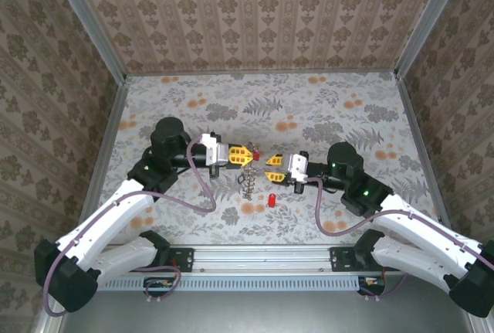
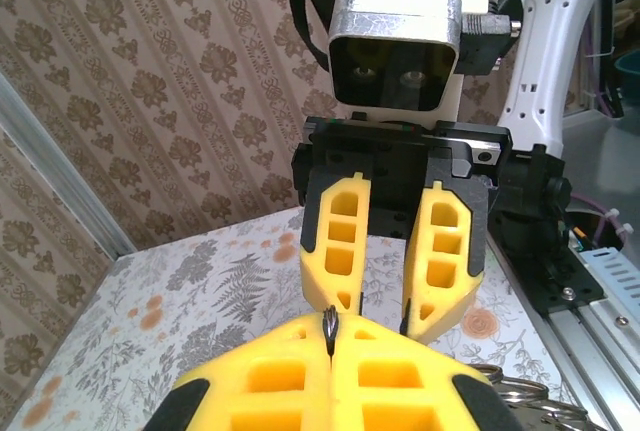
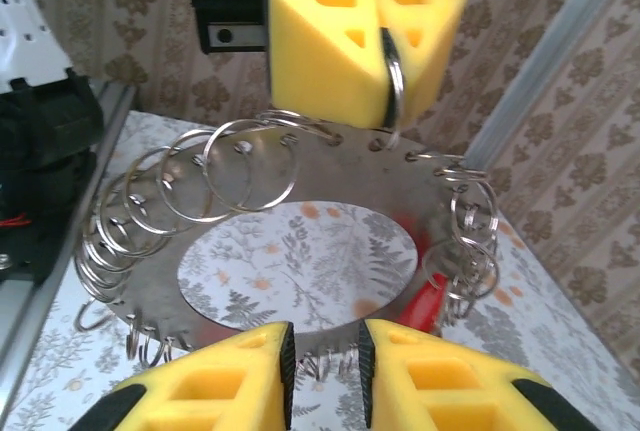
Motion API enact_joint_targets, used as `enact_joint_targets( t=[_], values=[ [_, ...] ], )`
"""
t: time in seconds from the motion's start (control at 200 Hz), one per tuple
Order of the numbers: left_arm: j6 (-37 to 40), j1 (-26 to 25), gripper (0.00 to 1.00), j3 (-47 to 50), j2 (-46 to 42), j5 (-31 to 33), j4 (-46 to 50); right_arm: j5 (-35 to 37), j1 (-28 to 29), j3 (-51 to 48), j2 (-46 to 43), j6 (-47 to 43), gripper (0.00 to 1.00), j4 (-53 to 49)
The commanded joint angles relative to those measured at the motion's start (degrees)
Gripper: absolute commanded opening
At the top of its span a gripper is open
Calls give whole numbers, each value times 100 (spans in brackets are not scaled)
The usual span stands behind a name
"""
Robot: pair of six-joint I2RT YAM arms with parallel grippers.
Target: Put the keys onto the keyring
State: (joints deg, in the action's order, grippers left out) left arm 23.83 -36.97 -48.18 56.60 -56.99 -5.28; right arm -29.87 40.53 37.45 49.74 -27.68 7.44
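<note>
The keyring (image 3: pixel 345 166) is a flat silvery disc with a wide hole and several small wire loops round its rim. It hangs upright between the arms (image 1: pixel 248 180). My left gripper (image 3: pixel 386 111) is shut on its top edge, and the thin metal shows pinched between the yellow fingertips (image 2: pixel 330 329). My right gripper (image 3: pixel 325 356) stands open at the ring's lower rim, pads apart and gripping nothing. One red key (image 1: pixel 272 200) lies on the table just below the grippers. A red key head (image 3: pixel 428 299) shows behind the ring's right rim, and a red spot (image 1: pixel 255 150) sits by the left fingertips.
The floral table (image 1: pixel 309 109) is walled by patterned panels behind and at both sides, with metal posts at the corners. The two grippers (image 1: pixel 248 155) (image 1: pixel 266 169) face each other closely at mid-table. A metal rail (image 1: pixel 262 256) runs along the near edge.
</note>
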Motion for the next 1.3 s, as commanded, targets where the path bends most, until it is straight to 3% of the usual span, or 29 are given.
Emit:
enact_joint_targets(
  t=[0.0, 0.245, 0.33, 0.45, 0.62, 0.81, 1.295],
  values=[
    [174, 42, 0, -265, -101, -280, 54, -445, -19, 186, -71, -59, 28, -132],
    [90, 41, 0, -303, -70, -251, 47, -181, 64, 129, -89, -131, 29, 266],
    [61, 38, 0, -301, -52, -242, 56, 199, 232, -62, -139, -529, 30, 580],
    [29, 32, 0, -305, -50, -249, 62, 327, 476, -386, -164, -1760, 33, 1030],
    [-59, 32, 0, -329, -44, -251, 95, 512, 586, -411, -30, -2562, 34, 1335],
    [-289, 35, 0, -353, -17, -198, -6, 985, 811, -736, 89, -2952, 34, 2581],
    [-555, 4, 0, -344, 72, -110, -177, 1312, 1075, -722, 281, -3610, 29, 2947]
  ],
)
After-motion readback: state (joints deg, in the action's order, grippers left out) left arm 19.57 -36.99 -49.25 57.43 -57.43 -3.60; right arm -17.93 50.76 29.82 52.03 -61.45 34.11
